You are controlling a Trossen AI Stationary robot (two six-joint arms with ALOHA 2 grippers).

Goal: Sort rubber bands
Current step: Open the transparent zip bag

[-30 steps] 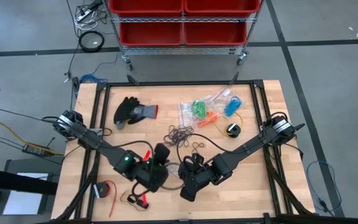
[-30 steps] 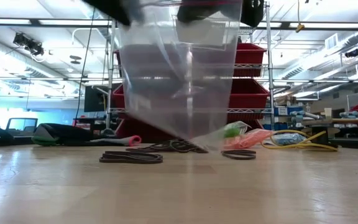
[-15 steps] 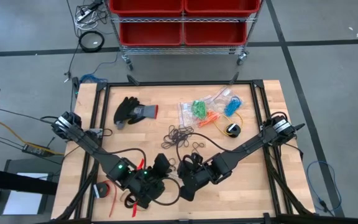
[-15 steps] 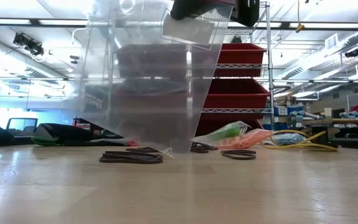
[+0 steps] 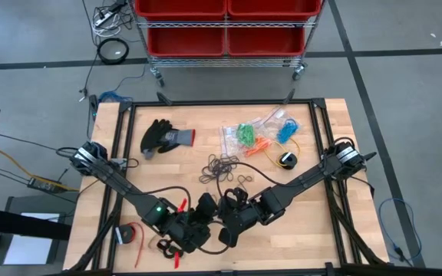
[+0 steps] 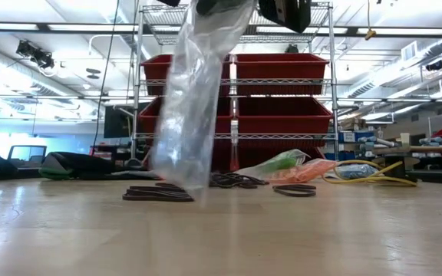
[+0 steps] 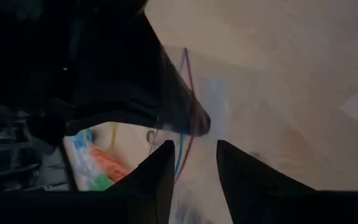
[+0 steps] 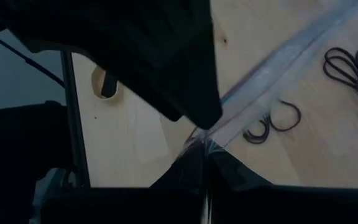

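A clear plastic zip bag [image 6: 190, 107] hangs from my right gripper, which meets my left one over the table's near middle. Its lower end reaches down among black rubber bands [image 6: 159, 193]. My right gripper [image 5: 225, 220] is shut on the bag's top. My left gripper [image 5: 206, 216] is open, with its fingers on either side of the bag's zip edge [image 7: 185, 118]. More black rubber bands [image 5: 221, 165] lie loose on the wood. Green [image 5: 245, 134], orange [image 5: 258, 144] and blue [image 5: 286, 130] ones lie in clear bags farther back. My right gripper pinches the bag's top edge [image 8: 219, 134] between its two shut fingers and slants down at it from the table's right. The bag hangs below, seen edge-on in the low view. Whether the fingers of my left gripper touch the bag, I cannot tell.
A black glove [image 5: 163, 138] lies at the far left. A yellow cable with a dark plug [image 5: 286, 159] lies right of centre. A red spool [image 5: 131, 234] sits near the front left. Red bins [image 5: 225, 23] stand on a rack beyond the table.
My left gripper has gone toward the table's near edge, rolled, and then closed in beside my right gripper. The hanging bag has turned about. In the low view it showed its broad side and now hangs narrow, edge-on, with its lower end shifted left.
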